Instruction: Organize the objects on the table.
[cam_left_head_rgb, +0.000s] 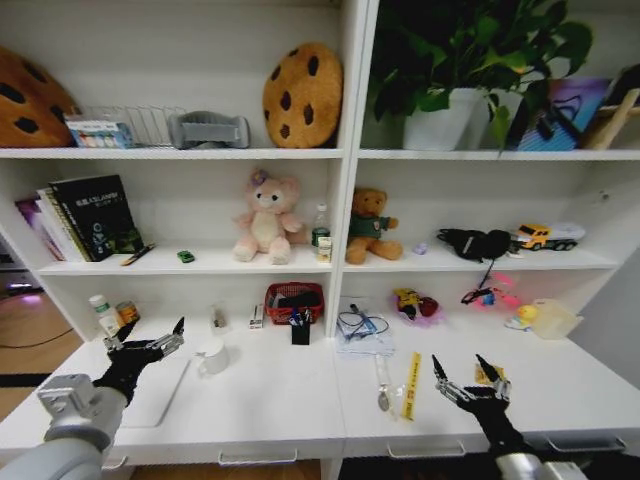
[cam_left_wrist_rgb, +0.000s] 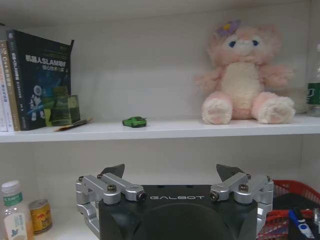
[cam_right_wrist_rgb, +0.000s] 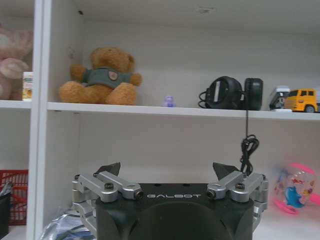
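The white table carries a silver laptop at the left, a spoon and a yellow strip right of centre, and a yellow packet. My left gripper hangs open high above the laptop's far edge, with nothing in it. Over the table's front right, my right gripper is open and empty, just ahead of the packet. A tiny green toy car sits on the shelf above; in the left wrist view the car lies beyond the open left gripper. The right gripper faces the shelves.
A white cup, a black pen holder, a red basket and a blue cable on paper stand at the table's back. A bottle and a can are at back left. Shelves with books and plush toys overhang the table.
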